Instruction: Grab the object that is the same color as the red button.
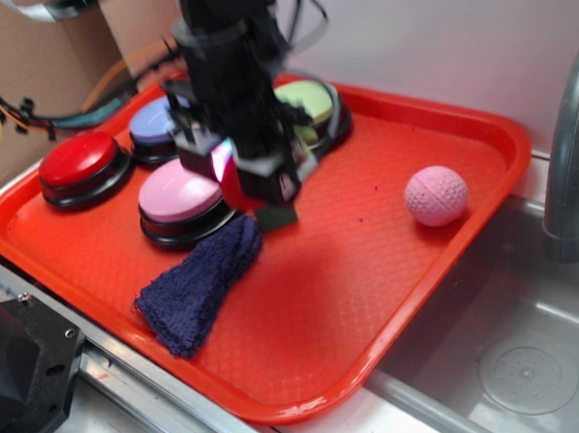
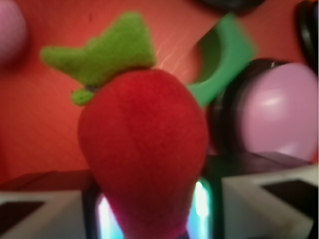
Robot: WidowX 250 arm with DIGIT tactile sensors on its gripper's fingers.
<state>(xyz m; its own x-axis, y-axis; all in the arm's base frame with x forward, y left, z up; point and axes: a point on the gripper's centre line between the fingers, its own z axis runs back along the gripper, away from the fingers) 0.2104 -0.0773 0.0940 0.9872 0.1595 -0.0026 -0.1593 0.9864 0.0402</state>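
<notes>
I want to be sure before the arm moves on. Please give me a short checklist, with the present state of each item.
1. Held thing is the red plush fruit, matching the red button: ok.
2. Gripper shut on the fruit, wrist view: ok.
3. Fruit lifted off the tray: ok.
4. Grip secure: cannot tell; only the lower end sits between the fingers.
5. Clearance from the pink button and blue cloth close below: not ok.

Red plush fruit (image 2: 144, 149) tip hidden between hand (image 2: 149, 214) fingers
</notes>
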